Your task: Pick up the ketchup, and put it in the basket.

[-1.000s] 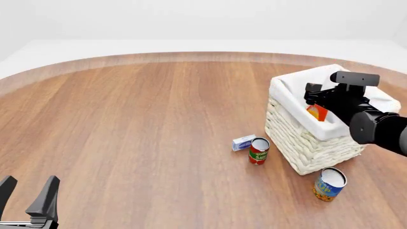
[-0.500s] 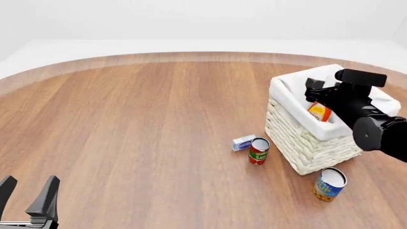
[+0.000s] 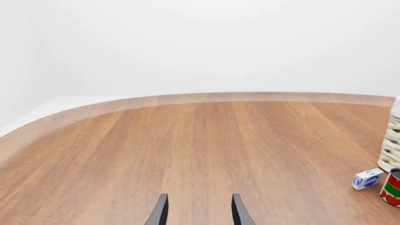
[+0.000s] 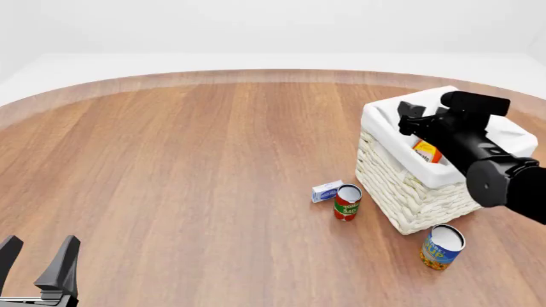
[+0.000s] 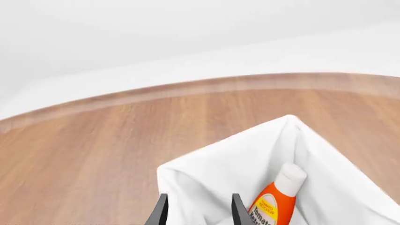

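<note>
The ketchup (image 4: 426, 152) is a red-orange bottle with a white cap. It lies tilted inside the basket (image 4: 401, 192), leaning on the white lining. It also shows in the right wrist view (image 5: 275, 202), cap up, inside the basket's lining (image 5: 206, 171). My right gripper (image 4: 408, 118) hovers over the basket's near-left part, open and empty, with the ketchup beside its fingers (image 5: 236, 208), not between them. My left gripper (image 4: 38, 259) is open and empty at the near left of the table, far from the basket; it also shows in the left wrist view (image 3: 196, 212).
A short red-and-green can (image 4: 346, 202) and a small blue-and-white box (image 4: 326, 191) stand just left of the basket. A blue-and-orange can (image 4: 442, 246) stands in front of it. The left wrist view shows the box (image 3: 367, 179) and the can (image 3: 392, 188).
My right gripper has drawn up and a little left from the ketchup, which stays lying in the basket. The left arm has not moved.
</note>
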Robot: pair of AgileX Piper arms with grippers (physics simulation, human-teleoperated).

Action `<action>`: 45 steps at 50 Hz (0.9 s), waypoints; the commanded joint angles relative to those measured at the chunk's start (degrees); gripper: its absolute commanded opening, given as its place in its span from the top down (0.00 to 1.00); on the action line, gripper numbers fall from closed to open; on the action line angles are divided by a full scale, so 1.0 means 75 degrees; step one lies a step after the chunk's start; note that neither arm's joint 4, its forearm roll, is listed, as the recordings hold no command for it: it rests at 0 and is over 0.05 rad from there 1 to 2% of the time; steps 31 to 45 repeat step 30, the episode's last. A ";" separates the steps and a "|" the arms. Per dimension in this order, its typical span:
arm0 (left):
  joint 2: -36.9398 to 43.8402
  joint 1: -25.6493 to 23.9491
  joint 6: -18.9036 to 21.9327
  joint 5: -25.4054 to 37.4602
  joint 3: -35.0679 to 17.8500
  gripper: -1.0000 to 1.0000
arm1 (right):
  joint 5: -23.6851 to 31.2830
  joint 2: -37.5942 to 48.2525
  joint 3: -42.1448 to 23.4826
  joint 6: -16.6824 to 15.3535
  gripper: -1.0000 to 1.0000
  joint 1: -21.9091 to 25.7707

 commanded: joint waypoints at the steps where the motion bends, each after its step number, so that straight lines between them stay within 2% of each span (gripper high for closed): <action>1: 0.0000 0.0000 0.0000 0.0000 0.0000 0.00 | -0.0042 -0.0263 0.0099 0.0124 0.00 0.0350; 30: 0.0000 0.0000 0.0000 0.0000 0.0000 0.00 | -0.0352 -0.0664 0.0632 0.0063 0.00 0.1274; 45: 0.0000 0.0000 0.0000 0.0000 0.0000 0.00 | -0.0352 -0.0664 0.0632 0.0063 0.00 0.1274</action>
